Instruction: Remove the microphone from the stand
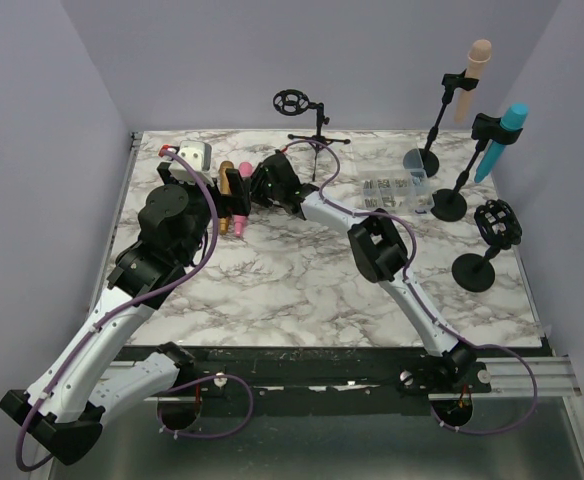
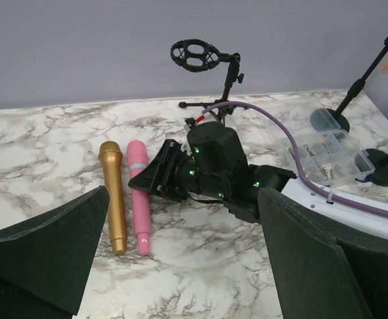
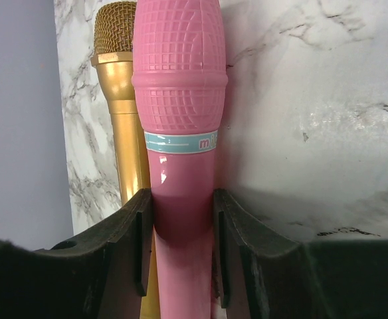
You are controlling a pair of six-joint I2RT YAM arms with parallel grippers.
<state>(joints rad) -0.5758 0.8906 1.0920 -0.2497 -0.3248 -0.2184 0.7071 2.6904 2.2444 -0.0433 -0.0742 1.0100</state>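
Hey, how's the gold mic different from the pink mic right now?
The gold mic has a mesh head; the pink mic has a moulded grid head and a teal band. The pink mic sits between the right gripper's jaws; the gold mic lies free. Both lie flat on the table, side by side, heads the same way.

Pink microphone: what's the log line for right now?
right arm: jaws closed on pink microphone | position: flat on table beside gold microphone | left arm: jaws open, empty
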